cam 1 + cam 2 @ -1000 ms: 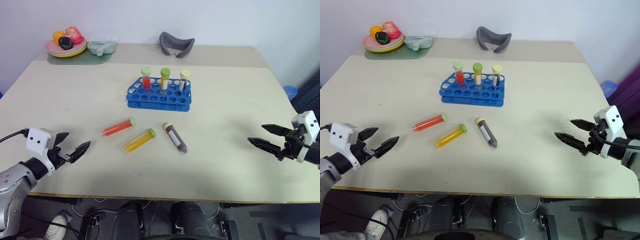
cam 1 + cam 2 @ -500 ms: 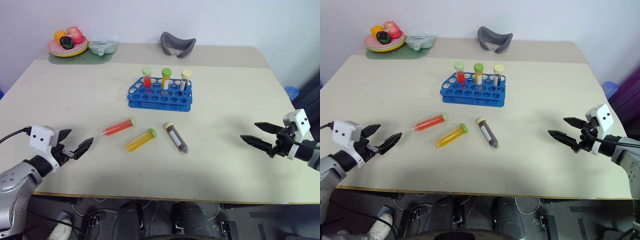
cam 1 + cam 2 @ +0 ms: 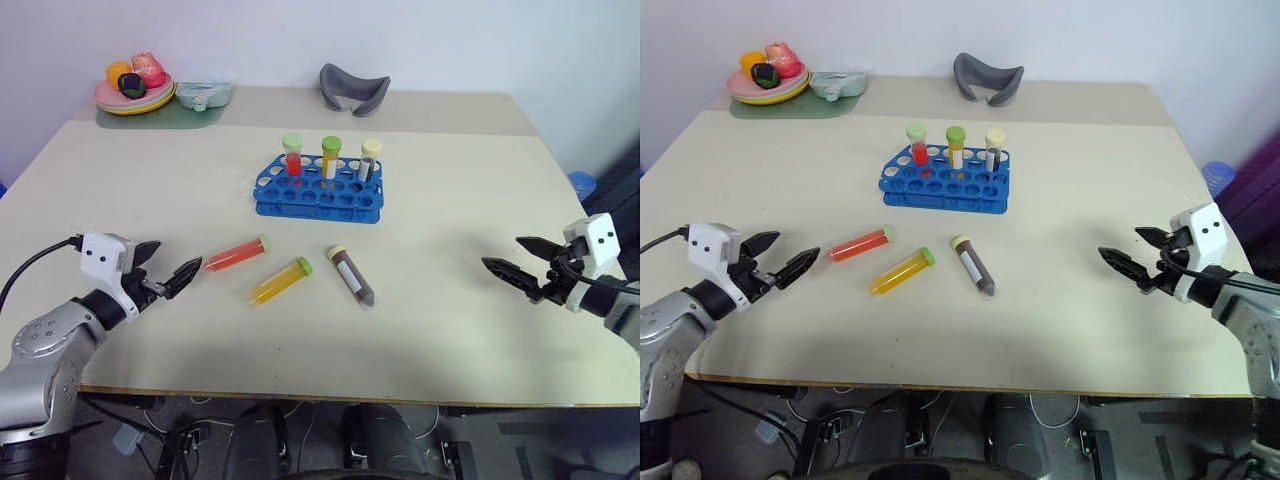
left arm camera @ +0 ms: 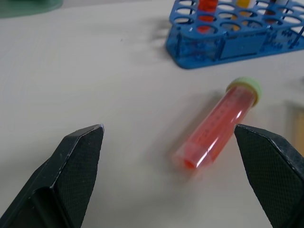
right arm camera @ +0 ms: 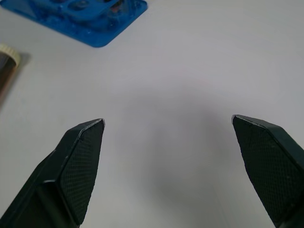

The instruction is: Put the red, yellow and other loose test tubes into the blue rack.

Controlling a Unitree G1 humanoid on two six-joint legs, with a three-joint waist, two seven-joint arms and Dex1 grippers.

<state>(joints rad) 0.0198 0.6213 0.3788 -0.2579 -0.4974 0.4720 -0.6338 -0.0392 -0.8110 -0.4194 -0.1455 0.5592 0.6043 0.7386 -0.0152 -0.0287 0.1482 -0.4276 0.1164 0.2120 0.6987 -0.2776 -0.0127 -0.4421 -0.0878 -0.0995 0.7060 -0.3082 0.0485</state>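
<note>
Head views: beige table (image 3: 470, 330), near edge at the bottom, floor with cables below it. Left gripper (image 3: 168, 270) sits low over the near-left part of the table, fingers spread apart, nothing in them, pointing at the red tube (image 3: 236, 254). Right gripper (image 3: 520, 262) over the near-right part, fingers also apart and empty, well apart from any tube.

Three loose tubes lie flat mid-table, in front of the rack: red tube on the left, yellow-orange tube (image 3: 280, 281) just beside it toward the near edge, dark brown tube (image 3: 352, 275) to the right. None of them touch each other.

Blue rack (image 3: 318, 198) stands behind them near table centre, with three capped tubes upright in its back row.

Far side: a second, darker table strip butts against the main one. On it, a plate of toy food (image 3: 134, 92) on a green mat (image 3: 160, 117) at far left, a small pale green item (image 3: 205, 95) beside it, a grey curved piece (image 3: 354, 88) at far centre. White wall behind. Blue round object (image 3: 581, 184) on the floor at far right.

Left wrist view adds detail: the red tube (image 4: 218, 128) lies between and ahead of the open fingertips (image 4: 83, 156), pale green cap toward the rack (image 4: 228, 40), graduation marks visible on its side.

Right wrist view: bare tabletop between spread fingertips (image 5: 80, 156), a rack corner (image 5: 95, 19) ahead, cream cap of the brown tube (image 5: 8, 54) at the edge.
</note>
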